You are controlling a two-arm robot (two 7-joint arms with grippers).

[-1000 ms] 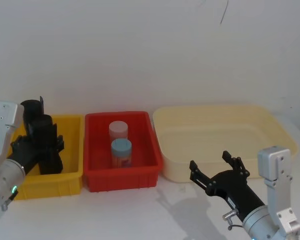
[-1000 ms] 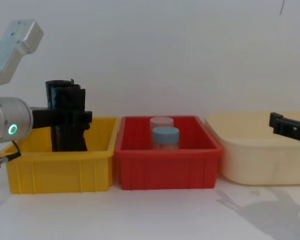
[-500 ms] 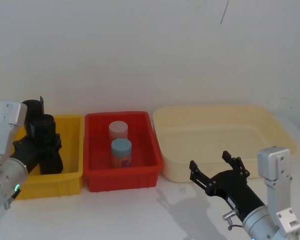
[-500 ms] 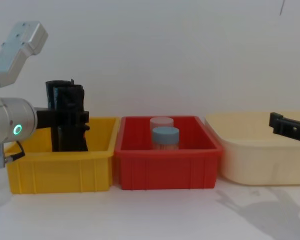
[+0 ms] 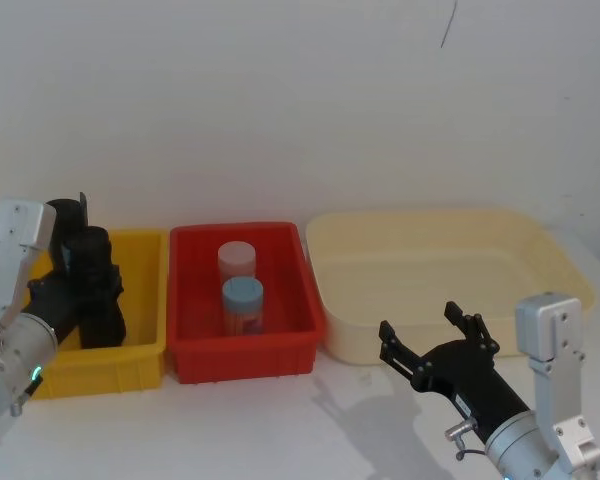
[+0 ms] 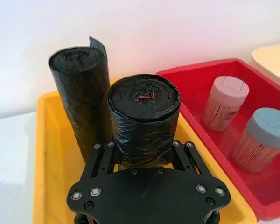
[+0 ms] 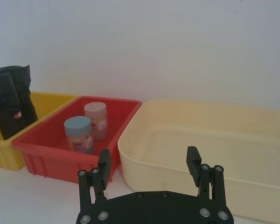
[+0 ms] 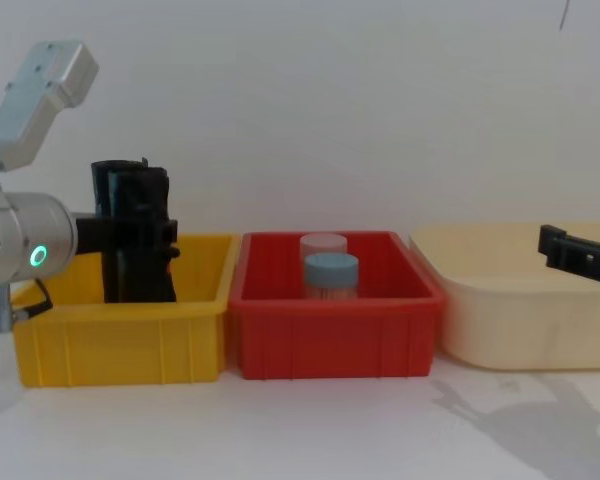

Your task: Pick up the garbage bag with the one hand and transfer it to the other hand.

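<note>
Left pincer (image 5: 80,290) is in the yellow bin (image 5: 100,365) at far left of the desk (image 5: 280,430), clamped on the bag (image 6: 143,116). Its fingers (image 6: 104,157) press the roll's two sides partway down. The bag stands upright in the bin, and its bottom is hidden behind the bin wall in the chest view. The thin roll (image 6: 77,93) with the flared top stands just behind it on the far left side, touching or nearly so; cannot tell which.

Versus 1 s ago: the left fingers were spread wider around the bag and have now narrowed onto it. The left wrist has shifted slightly too. The bag's top is at the same height as before, so it is not lifted. The thin roll has not moved.

Right pincer (image 5: 425,325) hangs over the desk on the near right, just in front of the cream tub (image 5: 430,218). Its fingers are spread wide with nothing between them. It is in the same pose as 1 s ago, well apart from the bag.

The red bin (image 5: 245,365) sits between the yellow bin and the tub. It holds a pink-lid jar (image 5: 237,258) at the far side and a blue-lid jar (image 5: 243,300) nearer. Both are upright, close together and unchanged.
</note>
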